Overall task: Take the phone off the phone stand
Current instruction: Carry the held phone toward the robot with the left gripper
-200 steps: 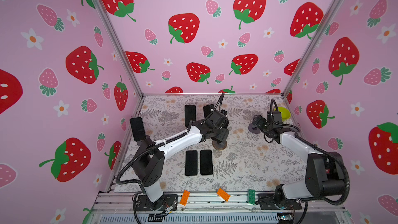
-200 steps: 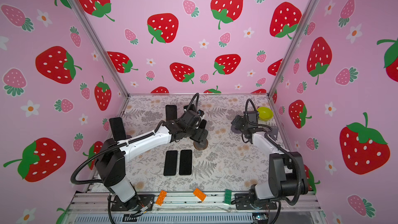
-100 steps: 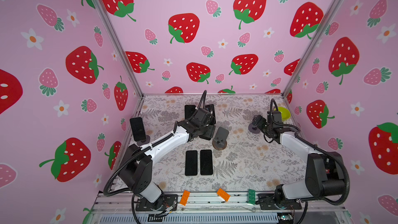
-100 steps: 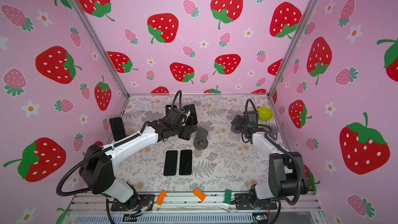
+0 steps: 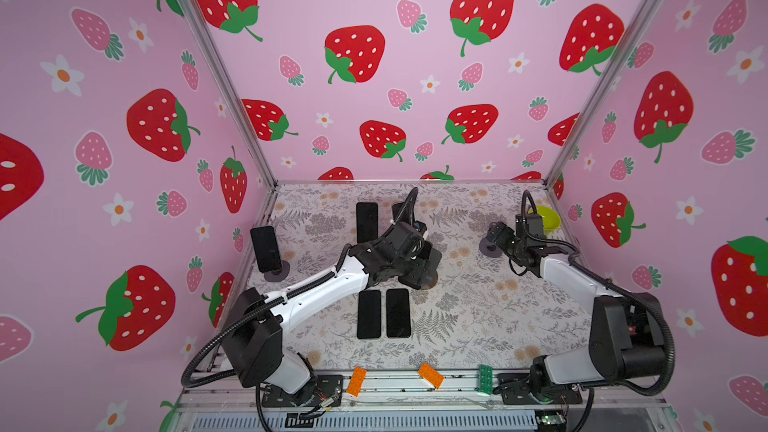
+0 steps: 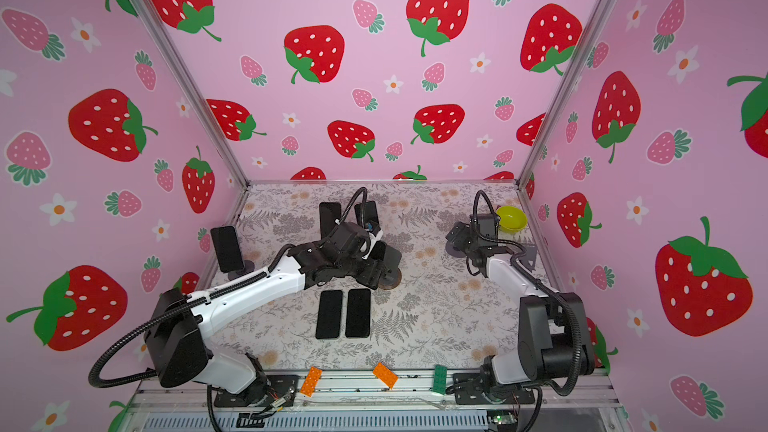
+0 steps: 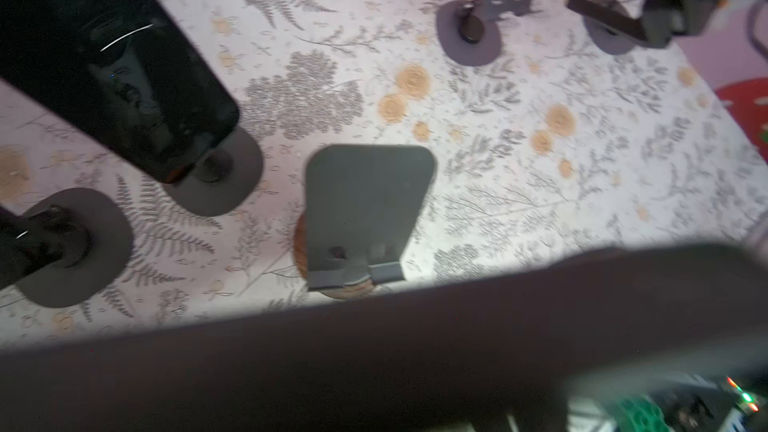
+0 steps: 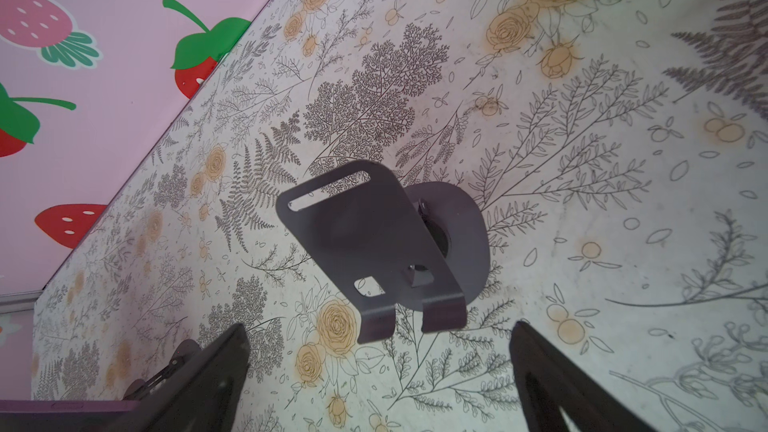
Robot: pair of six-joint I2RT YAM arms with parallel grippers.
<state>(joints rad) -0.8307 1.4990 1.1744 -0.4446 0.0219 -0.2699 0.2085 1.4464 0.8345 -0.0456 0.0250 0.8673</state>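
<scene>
A dark phone [image 7: 374,367] fills the near edge of the left wrist view, and my left gripper [image 5: 417,268] is shut on it, its fingers hidden behind the slab. Just beyond it stands a bare grey phone stand [image 7: 365,209] on a round wooden base [image 5: 430,281], seen in both top views. My right gripper [image 8: 378,326] is open, fingers wide on either side of another bare grey stand [image 8: 374,243] at the back right [image 5: 488,248].
Two phones [image 5: 369,313] [image 5: 398,312] lie flat side by side near the front. Another phone sits on a stand at the left wall [image 5: 266,249], and more upright phones [image 5: 367,222] stand at the back. A yellow-green bowl [image 5: 546,218] sits in the back right corner.
My left gripper drew back and left off the wooden-base stand, leaving it bare, then shifted forward right again beside it. The right arm has not moved.
</scene>
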